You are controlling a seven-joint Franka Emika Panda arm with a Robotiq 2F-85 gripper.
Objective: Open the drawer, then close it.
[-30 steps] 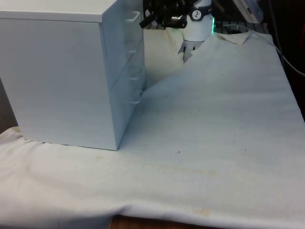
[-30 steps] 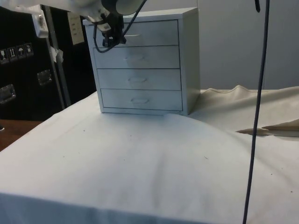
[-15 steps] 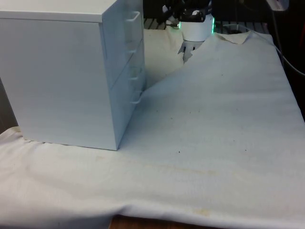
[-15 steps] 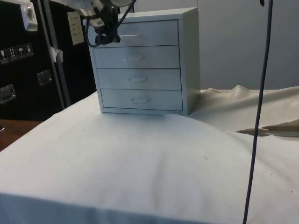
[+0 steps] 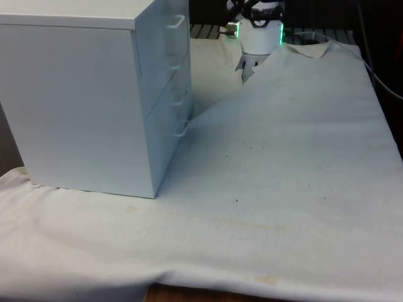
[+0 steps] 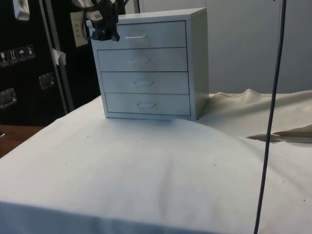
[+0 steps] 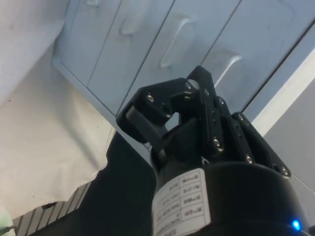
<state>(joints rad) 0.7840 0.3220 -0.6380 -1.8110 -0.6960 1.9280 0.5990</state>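
A white chest of drawers stands on the cloth at the front view's left, side-on to that camera. The side view faces its several drawers, all flush with the frame. The top drawer carries a thin handle. My black gripper hangs in the air by the chest's upper corner, just off the top drawer's end and apart from the handle. It is shut with nothing held. From the wrist, the gripper sits before the drawer fronts, clear of them.
White cloth covers the table, rumpled into a ridge behind the chest. A dark cable hangs down at the side view's right. Black cabinets stand behind the chest's left side.
The gripper has drawn back from the top drawer's handle, rising and moving toward the chest's corner. The drawers have stayed flush.
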